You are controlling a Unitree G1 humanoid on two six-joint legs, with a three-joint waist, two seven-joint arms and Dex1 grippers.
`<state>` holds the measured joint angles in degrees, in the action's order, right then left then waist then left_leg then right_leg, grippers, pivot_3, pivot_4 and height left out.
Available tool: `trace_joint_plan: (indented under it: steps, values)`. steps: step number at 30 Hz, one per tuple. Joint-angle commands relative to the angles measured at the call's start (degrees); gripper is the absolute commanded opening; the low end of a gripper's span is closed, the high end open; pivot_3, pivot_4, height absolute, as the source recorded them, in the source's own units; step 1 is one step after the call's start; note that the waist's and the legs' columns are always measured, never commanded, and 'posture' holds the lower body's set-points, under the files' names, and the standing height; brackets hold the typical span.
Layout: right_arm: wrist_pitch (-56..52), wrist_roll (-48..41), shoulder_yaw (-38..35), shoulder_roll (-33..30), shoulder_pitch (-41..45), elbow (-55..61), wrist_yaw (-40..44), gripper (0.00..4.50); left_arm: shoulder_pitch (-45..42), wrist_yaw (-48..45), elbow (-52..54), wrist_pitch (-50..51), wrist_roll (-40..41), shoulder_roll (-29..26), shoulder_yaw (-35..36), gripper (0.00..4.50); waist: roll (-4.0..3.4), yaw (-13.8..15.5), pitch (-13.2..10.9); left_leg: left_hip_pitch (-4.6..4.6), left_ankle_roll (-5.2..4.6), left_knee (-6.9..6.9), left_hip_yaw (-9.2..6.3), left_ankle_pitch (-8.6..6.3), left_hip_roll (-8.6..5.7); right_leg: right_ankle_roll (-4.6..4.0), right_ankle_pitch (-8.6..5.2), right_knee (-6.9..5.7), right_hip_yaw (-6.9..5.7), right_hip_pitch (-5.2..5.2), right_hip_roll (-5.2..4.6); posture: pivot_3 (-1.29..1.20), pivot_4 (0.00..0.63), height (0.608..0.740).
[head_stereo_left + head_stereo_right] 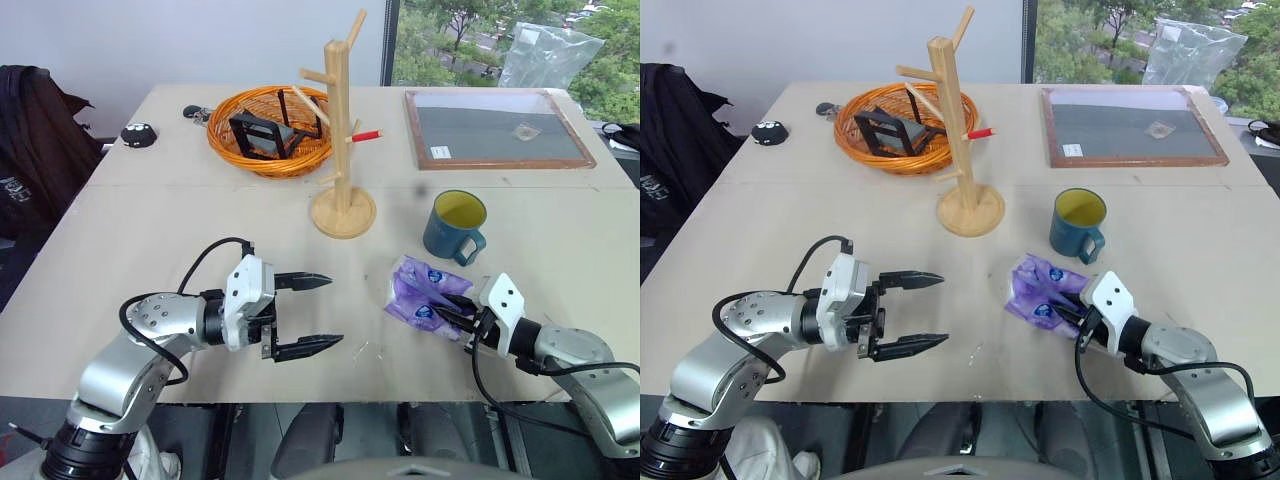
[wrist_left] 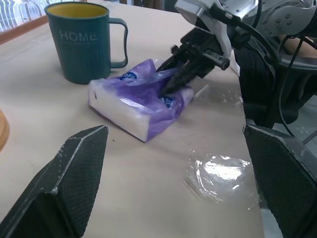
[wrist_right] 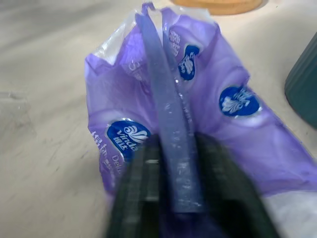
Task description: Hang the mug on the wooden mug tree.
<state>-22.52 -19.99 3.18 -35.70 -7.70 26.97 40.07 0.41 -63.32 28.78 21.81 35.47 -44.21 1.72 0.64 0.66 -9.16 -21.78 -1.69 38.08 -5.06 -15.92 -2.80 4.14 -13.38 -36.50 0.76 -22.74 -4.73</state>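
The dark teal mug (image 1: pixel 455 225) with a yellow inside stands upright on the table, its handle toward the table's front right; it reads "HOME" in the left wrist view (image 2: pixel 84 42). The wooden mug tree (image 1: pixel 343 130) stands to its left, farther back. A purple tissue pack (image 1: pixel 420 295) lies in front of the mug. My right gripper (image 1: pixel 448 308) is shut on a fold of the pack's wrapper (image 3: pixel 173 114). My left gripper (image 1: pixel 333 311) hovers open at the front left and points toward the pack, with nothing between its fingers.
An orange wicker basket (image 1: pixel 268 130) holding a black stand sits behind the mug tree. A wood-framed board (image 1: pixel 495 128) lies at the back right, with a red-tipped peg of the mug tree between them. A scrap of clear film (image 2: pixel 218 173) lies near the front edge.
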Motion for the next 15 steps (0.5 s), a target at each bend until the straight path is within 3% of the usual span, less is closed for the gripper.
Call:
trace_joint_plan:
  steps: [1,6,9,11,15]
  values:
    - [-2.0,-3.7,-3.9,-1.6,-3.2,5.5,1.4,0.07,0.2,-2.2,2.2,-0.9,0.6,-1.3,0.2,4.50,-0.03,0.1,0.0,-0.02,0.00,0.00,0.00,0.00,0.00,0.01,0.00,0.00,-0.01,-0.01,0.00,0.00,0.150,0.740]
    - [-4.3,-9.6,-15.6,-8.4,-16.9,13.4,7.7,0.07,-2.4,-5.4,1.9,0.0,1.8,-2.2,-0.9,4.50,-0.15,0.5,-0.1,-0.11,-0.02,0.00,-0.08,-0.01,-0.08,0.09,0.04,0.10,-0.08,0.01,-0.07,0.00,0.150,0.740]
    - [-4.4,-10.5,-25.8,-10.6,-25.5,10.9,11.5,0.07,-6.6,-6.7,1.3,1.4,3.0,-1.9,-2.3,4.50,-0.13,0.4,-0.1,-0.13,-0.03,0.02,-0.04,-0.02,-0.04,0.10,0.04,0.18,-0.10,0.05,-0.04,0.00,0.150,0.740]
    - [-3.8,-9.7,-32.1,-10.1,-25.7,3.4,10.3,0.07,-10.3,-7.0,0.9,2.7,3.9,-0.6,-4.2,4.50,-0.10,0.3,-0.1,-0.12,-0.03,0.02,-0.03,-0.02,-0.02,0.10,0.05,0.18,-0.10,0.05,-0.03,0.00,0.150,0.740]
    - [-1.4,-8.0,-36.7,-10.7,-19.9,-8.8,8.9,0.07,-16.8,-7.4,-1.4,3.8,3.2,2.4,-8.1,4.50,-0.06,-0.1,-0.1,0.01,-0.06,0.17,0.17,-0.01,-0.04,0.04,0.02,0.16,0.12,0.17,-0.03,0.00,0.150,0.740]
